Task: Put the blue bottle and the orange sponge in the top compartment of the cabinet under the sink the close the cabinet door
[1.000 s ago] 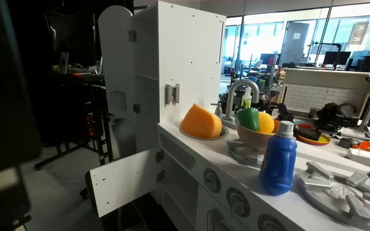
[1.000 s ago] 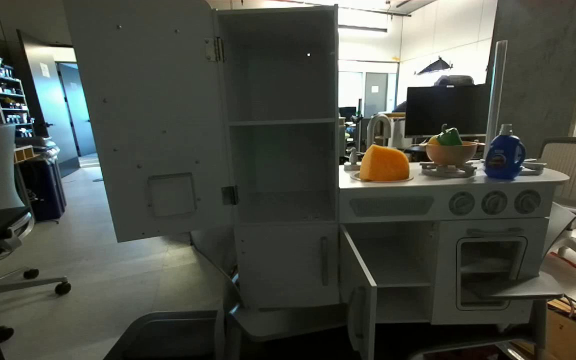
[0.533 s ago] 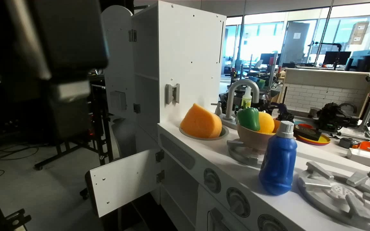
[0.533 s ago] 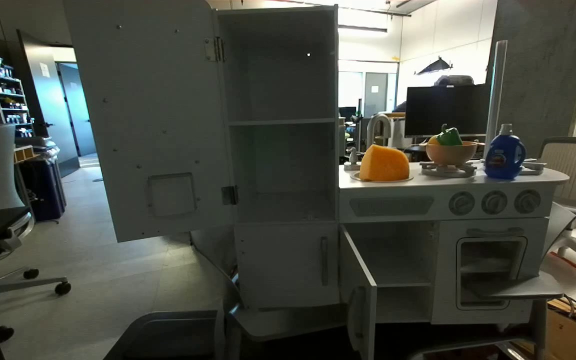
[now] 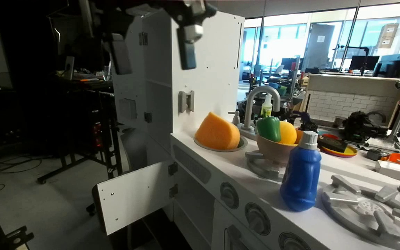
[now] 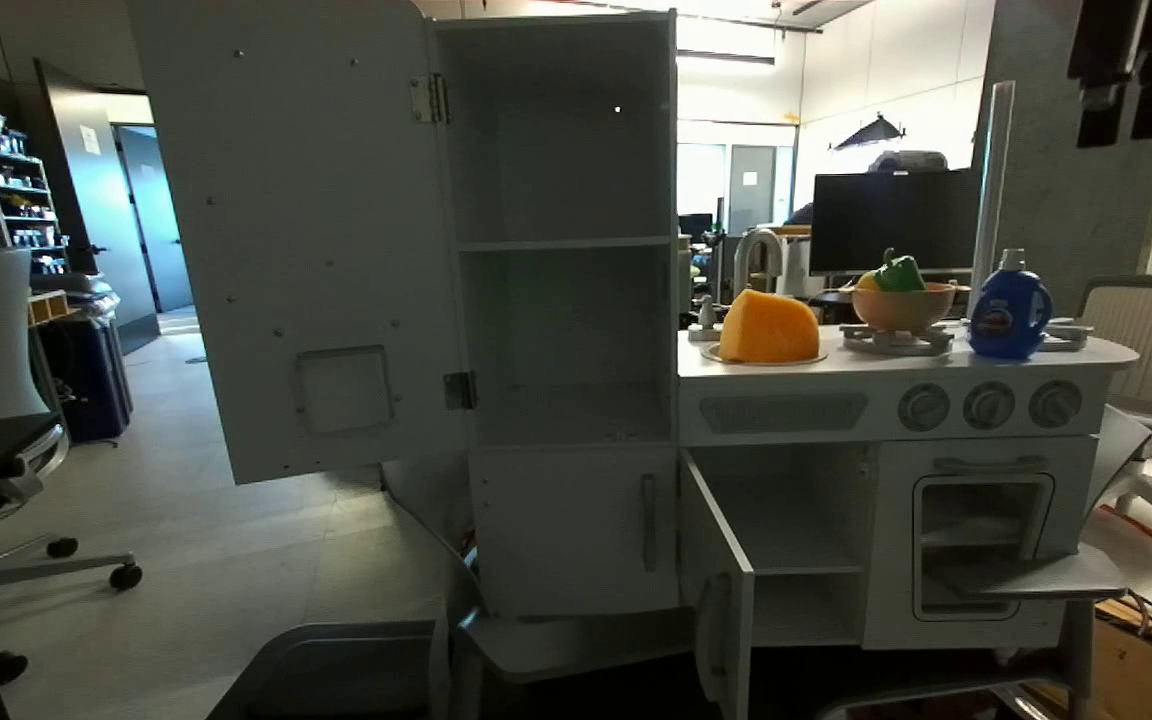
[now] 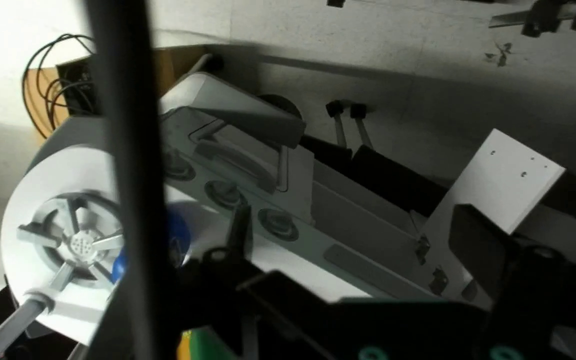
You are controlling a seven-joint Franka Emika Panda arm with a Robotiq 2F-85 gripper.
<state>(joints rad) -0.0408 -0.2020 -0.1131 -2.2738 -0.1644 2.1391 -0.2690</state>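
Tool (image 5: 157, 71), one: jaws spread wide apart. Blue bottle (image 5: 300, 177), one: upright on the bench (image 5: 227, 161), just beside a burner (image 5: 369, 207). Orange sponge (image 5: 218, 133), one: seated in the sink (image 5: 243, 142). Cabinet door (image 5: 135, 196), one: standing open.

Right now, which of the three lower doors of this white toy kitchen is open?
The cabinet door under the sink: it stands swung outward, while the windowed oven door and the tall unit's lower door are both closed.

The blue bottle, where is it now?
In an exterior view, right of centre, the blue bottle stands upright on the white counter, right of the fruit bowl and left of the bare burner.
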